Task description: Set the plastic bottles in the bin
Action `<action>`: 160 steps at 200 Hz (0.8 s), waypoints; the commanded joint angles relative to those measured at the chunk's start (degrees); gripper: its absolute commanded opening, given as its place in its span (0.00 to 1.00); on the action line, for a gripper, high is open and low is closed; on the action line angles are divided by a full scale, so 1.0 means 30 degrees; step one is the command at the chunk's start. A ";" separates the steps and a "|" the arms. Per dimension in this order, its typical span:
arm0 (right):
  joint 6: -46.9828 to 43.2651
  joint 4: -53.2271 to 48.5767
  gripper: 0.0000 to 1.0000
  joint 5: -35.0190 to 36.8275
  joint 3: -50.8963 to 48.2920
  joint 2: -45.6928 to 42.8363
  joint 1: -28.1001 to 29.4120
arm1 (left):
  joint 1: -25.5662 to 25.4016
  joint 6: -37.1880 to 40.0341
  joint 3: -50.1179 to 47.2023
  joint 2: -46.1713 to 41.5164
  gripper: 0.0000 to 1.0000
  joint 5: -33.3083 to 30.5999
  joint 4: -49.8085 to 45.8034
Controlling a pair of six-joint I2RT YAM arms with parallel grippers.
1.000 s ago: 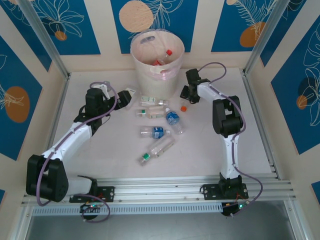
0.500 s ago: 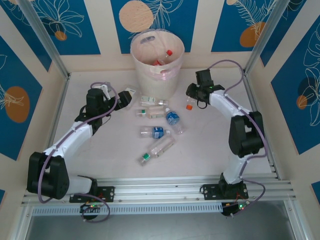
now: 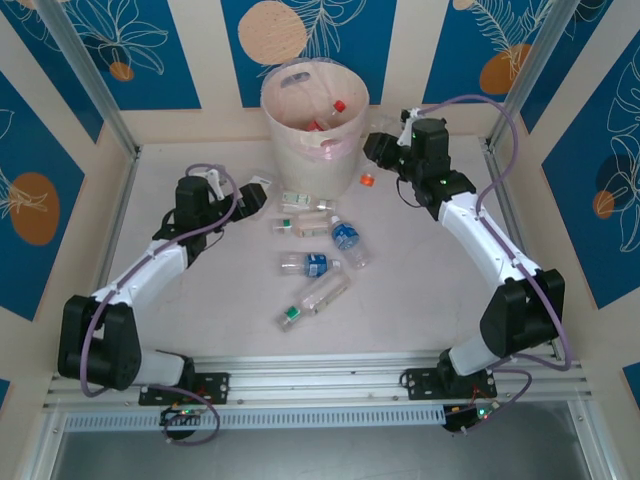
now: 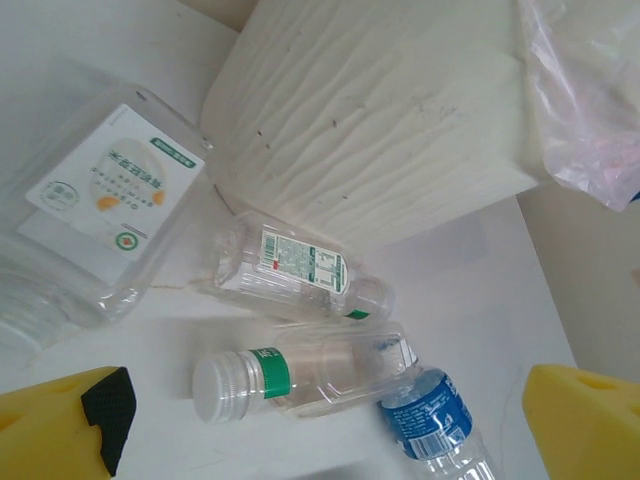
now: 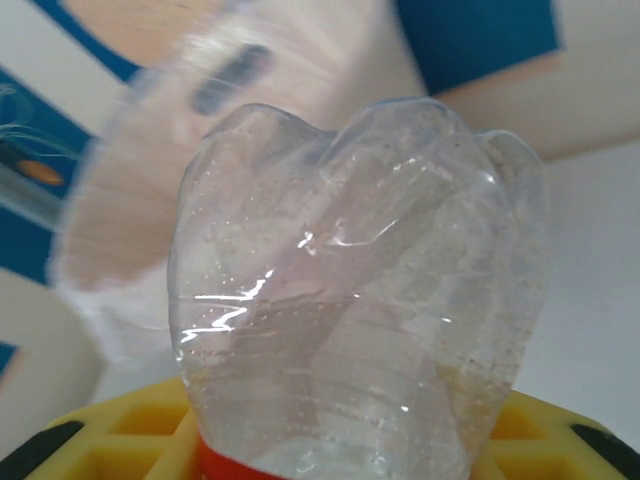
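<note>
Since a second ago, the right arm (image 3: 480, 240) has been swung up from the middle of the tabletop (image 3: 420, 290) and carried toward the bin (image 3: 300, 150), while the left arm (image 3: 150, 265) has hardly been shifted. The bin is stood at the far edge of the tabletop, with some bottles already seen inside it. The right gripper (image 3: 378, 150) is clamped on the held bottle (image 5: 350, 300), which is kept just beside the bin's right wall rather than over its opening; its orange cap (image 3: 367, 180) is seen close by the fingers. The left gripper (image 3: 256, 193) is held with its fingers (image 4: 60, 425) well apart, well above the tabletop, to the left of the loose bottles (image 3: 308, 264) lying in a cluster in front of the bin. From here, the bottle could be knocked against the rim if it is moved across before it is lifted high enough, and the light bin could be pushed or tipped. If the bottle were let go too early, it would be dropped outside onto the tabletop. A slip is also judged possible, since smooth clear plastic is gripped near one end.
</note>
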 commanded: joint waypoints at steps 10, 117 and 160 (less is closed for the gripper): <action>-0.0047 0.2503 0.43 -0.3112 0.3369 0.1687 0.0559 | 0.0267 0.0245 0.0854 0.0567 1.00 0.1175 0.0678; -0.4394 0.0603 0.46 0.1099 2.1235 1.5542 0.1343 | 0.0242 0.1777 0.1624 0.0821 1.00 0.3901 0.0854; -1.1915 0.4439 0.57 0.1496 2.3700 1.9098 0.1577 | 0.0244 0.2235 0.1627 0.0846 1.00 0.3665 0.0619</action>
